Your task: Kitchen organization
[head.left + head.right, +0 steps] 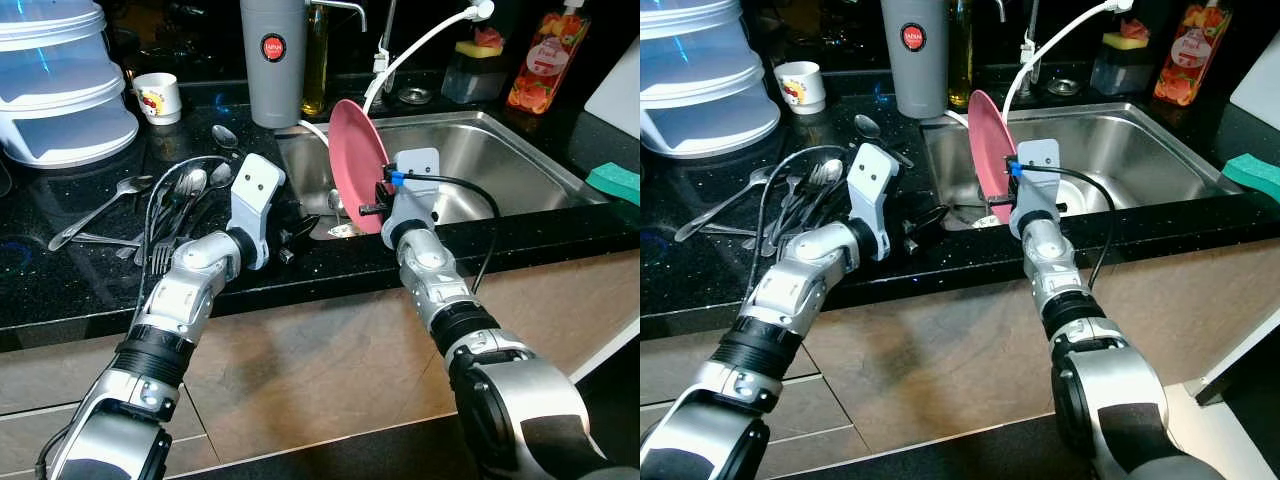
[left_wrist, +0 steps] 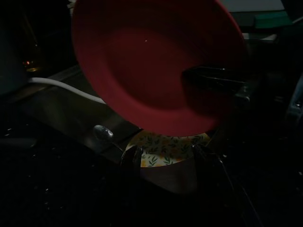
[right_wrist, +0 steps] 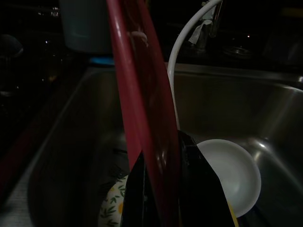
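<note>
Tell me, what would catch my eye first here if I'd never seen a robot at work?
Probably the pink plate, held upright on its edge over the steel sink by the right gripper, whose black fingers pinch its rim. Next, the left gripper at the sink's near corner, and the heap of spoons and forks on the black counter beside it.

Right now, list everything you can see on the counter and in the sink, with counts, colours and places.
Plate: one, pink, upright over the sink, gripped.
Sink: one, steel.
Small dish: one, white, on the sink bottom.
Floral dish: one, yellow-patterned, below the plate.
Cutlery: several, silver, left counter.
Mug: one, white, back left.
Tumbler: one, grey, behind the sink.
Sponge: one, green, right counter.
Left end effector: black, at the sink's edge.
Right end effector: black, clamping the plate.
</note>
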Robot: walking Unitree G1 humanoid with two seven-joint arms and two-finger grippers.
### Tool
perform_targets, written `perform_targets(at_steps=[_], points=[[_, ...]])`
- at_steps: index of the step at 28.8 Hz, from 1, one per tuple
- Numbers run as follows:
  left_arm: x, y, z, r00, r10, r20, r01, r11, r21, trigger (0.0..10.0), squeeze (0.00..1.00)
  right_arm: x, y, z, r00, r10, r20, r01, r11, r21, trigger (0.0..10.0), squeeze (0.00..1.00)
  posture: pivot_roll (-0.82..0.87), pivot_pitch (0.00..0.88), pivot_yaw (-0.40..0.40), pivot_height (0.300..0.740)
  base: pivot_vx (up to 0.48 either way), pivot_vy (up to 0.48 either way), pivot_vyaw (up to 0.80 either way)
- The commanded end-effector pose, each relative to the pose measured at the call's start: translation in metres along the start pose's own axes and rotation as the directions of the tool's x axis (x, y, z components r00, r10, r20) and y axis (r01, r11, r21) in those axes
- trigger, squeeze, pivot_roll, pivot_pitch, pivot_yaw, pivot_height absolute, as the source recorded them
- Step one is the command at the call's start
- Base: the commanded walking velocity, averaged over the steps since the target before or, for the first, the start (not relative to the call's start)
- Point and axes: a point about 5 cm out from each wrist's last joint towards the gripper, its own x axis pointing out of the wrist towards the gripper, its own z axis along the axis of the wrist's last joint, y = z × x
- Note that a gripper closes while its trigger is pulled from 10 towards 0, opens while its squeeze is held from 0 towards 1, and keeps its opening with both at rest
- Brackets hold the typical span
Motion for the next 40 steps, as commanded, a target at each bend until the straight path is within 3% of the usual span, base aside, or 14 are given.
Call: perform_targets(at_steps=[1,2,3,5,6,9,15,16,21,22,30,32,34,40], points=[[-0.003,0.003,-0.006,0.999,0.012,-0.034,-0.012,1.000,0.018,10.0,0.00,-0.001,-0.002,-0.005,0.999,-0.010,-0.030,0.009,0.999,-0.039,4.7,1.00,0.12,0.168,0.008,0.740,0.000,0.000,0.00],[-0.003,0.003,-0.006,0.999,0.012,-0.034,-0.012,1.000,0.018,10.0,0.00,-0.001,-0.002,-0.005,0.999,-0.010,-0.030,0.009,0.999,-0.039,4.7,1.00,0.12,0.168,0.008,0.740,0.000,0.000,0.00],[-0.003,0.006,-0.005,0.999,0.039,-0.030,-0.039,0.999,0.009,10.0,0.00,-0.001,-0.003,-0.004,0.999,-0.024,-0.031,0.022,0.998,-0.051,10.0,0.00,0.12,0.167,0.008,0.740,0.000,0.000,0.00],[-0.004,0.010,-0.003,0.997,0.076,-0.024,-0.076,0.997,0.009,10.0,0.00,0.000,-0.006,-0.002,0.999,-0.041,-0.016,0.040,0.998,-0.038,10.0,0.00,0.12,0.163,0.007,0.740,0.000,0.000,0.00],[-0.007,0.020,0.000,0.987,0.158,-0.014,-0.157,0.987,0.028,10.0,0.00,0.002,-0.010,0.006,0.997,-0.069,0.028,0.070,0.998,-0.012,10.0,0.00,0.12,0.161,0.006,0.740,0.000,0.000,0.00],[-0.008,0.024,0.001,0.983,0.181,-0.013,-0.180,0.983,0.039,10.0,0.00,0.003,-0.012,0.009,0.996,-0.079,0.043,0.080,0.997,-0.010,10.0,0.00,0.11,0.157,0.005,0.740,0.000,0.000,0.00],[-0.015,0.032,0.000,0.978,0.207,-0.013,-0.206,0.977,0.056,10.0,0.00,0.002,-0.006,-0.001,0.999,-0.004,-0.043,0.002,0.999,-0.039,10.0,0.00,0.11,0.147,0.001,0.740,0.000,0.000,0.00],[-0.016,0.031,-0.001,0.979,0.205,-0.017,-0.204,0.977,0.055,10.0,0.00,0.001,-0.006,-0.004,0.999,-0.002,-0.052,0.000,1.000,-0.029,10.0,1.00,0.11,0.144,-0.003,0.740,0.000,0.000,0.00],[-0.016,0.029,-0.003,0.980,0.200,-0.016,-0.199,0.979,0.048,10.0,0.00,0.001,-0.006,-0.003,0.999,-0.009,-0.031,0.009,1.000,0.003,10.0,1.00,0.10,0.143,-0.006,0.740,0.000,0.000,0.00],[-0.017,0.027,-0.002,0.981,0.194,-0.011,-0.193,0.980,0.042,10.0,0.00,0.002,-0.006,0.003,1.000,-0.021,0.006,0.021,0.999,0.047,10.0,0.00,0.11,0.144,-0.007,0.740,0.000,0.000,0.00],[-0.018,0.028,0.003,0.975,0.221,0.035,-0.222,0.974,0.036,10.0,0.00,0.005,-0.010,0.021,0.991,-0.057,0.122,0.043,0.992,0.116,10.0,0.00,0.10,0.138,-0.007,0.740,0.000,0.000,0.00],[-0.023,0.035,0.011,0.959,0.269,0.093,-0.274,0.961,0.040,10.0,0.00,0.006,-0.013,0.028,0.986,-0.059,0.157,0.029,0.982,0.188,10.0,0.00,0.10,0.126,-0.010,0.740,0.000,0.000,0.00],[-0.032,0.042,0.014,0.939,0.321,0.122,-0.328,0.944,0.037,10.0,0.00,0.007,-0.013,0.031,0.983,-0.031,0.179,-0.035,0.936,0.349,10.0,0.00,0.10,0.115,-0.014,0.740,0.000,0.000,0.00],[-0.045,0.047,0.012,0.925,0.356,0.135,-0.360,0.933,0.006,10.0,0.00,0.003,-0.006,0.027,0.979,0.052,0.199,-0.133,0.899,0.416,10.0,0.00,0.09,0.101,-0.017,0.740,0.000,0.000,0.00]])
